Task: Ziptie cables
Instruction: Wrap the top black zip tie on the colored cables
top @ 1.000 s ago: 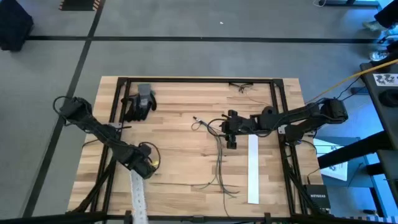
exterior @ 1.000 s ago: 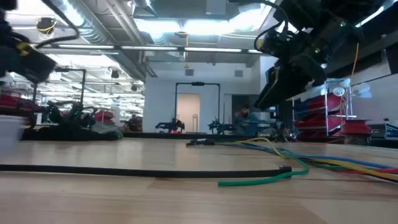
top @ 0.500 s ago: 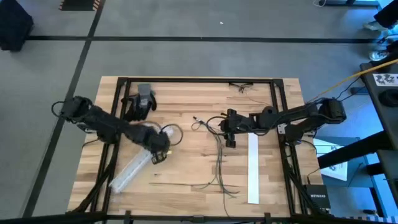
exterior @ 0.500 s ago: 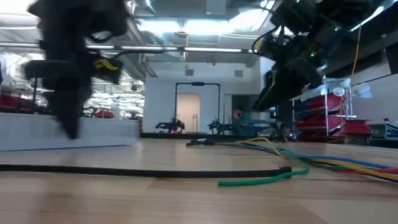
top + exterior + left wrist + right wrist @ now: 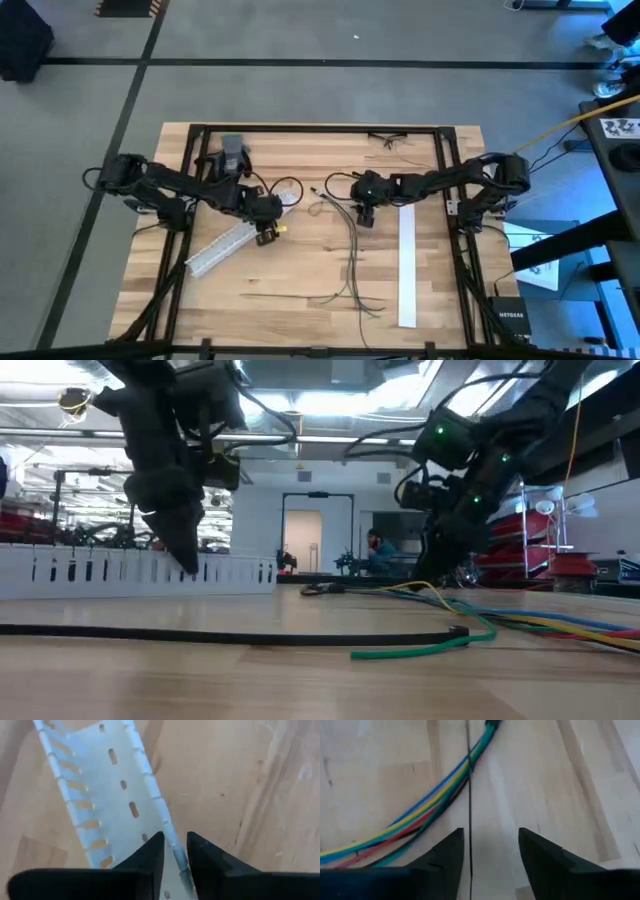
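No tie is seen yet on the loose cables [image 5: 352,262]: the left pincer [image 5: 266,232] is clamped on a white slotted strip [image 5: 222,249], while the right pincer [image 5: 364,215] is held open above the strands

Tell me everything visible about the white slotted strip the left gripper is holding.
The long white slotted plastic strip is a channel-shaped piece with side walls cut into a row of narrow fingers and oval holes along its flat base. It lies diagonally on the left half of the wooden table, resting on the surface. The left gripper pinches one side wall near the strip's end nearest the table's centre. Nothing else touches it.
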### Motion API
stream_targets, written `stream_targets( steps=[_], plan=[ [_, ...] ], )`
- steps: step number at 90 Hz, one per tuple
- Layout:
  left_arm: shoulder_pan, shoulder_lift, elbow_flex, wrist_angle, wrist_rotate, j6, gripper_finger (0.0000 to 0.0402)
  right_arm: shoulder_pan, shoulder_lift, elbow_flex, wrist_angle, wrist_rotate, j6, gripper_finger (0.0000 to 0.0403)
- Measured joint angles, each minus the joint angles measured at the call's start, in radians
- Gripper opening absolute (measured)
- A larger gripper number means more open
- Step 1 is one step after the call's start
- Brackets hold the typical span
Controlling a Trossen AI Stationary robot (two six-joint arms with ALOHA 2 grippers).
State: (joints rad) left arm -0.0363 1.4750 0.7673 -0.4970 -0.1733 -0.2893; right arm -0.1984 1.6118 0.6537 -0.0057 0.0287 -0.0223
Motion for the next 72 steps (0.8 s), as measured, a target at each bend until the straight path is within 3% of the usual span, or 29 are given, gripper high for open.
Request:
stream_targets(
  steps=[22, 32, 46, 60, 72],
  plan=[
    [-0.004, 0.0, 0.019, 0.025, 0.005, 0.01, 0.0108, 0.003, -0.001, 0.002, -0.046, -0.062, -0.068, 0.0011],
    [-0.004, 0.0, 0.083, 0.009, -0.007, 0.056, 0.0109, 0.001, -0.036, 0.028, -0.103, -0.023, -0.093, 0.0006],
    [-0.004, -0.002, 0.151, 0.02, -0.116, 0.165, 0.0109, -0.007, -0.146, 0.13, -0.257, 0.03, -0.115, 0.0001],
    [-0.001, -0.003, 0.121, 0.062, -0.202, 0.22, 0.0109, -0.072, -0.238, 0.251, -0.357, 0.046, -0.122, 0.0001],
    [0.0, -0.003, 0.057, 0.18, -0.209, 0.25, 0.0109, -0.148, -0.269, 0.311, -0.319, 0.096, -0.141, 0.0001]
  ],
)
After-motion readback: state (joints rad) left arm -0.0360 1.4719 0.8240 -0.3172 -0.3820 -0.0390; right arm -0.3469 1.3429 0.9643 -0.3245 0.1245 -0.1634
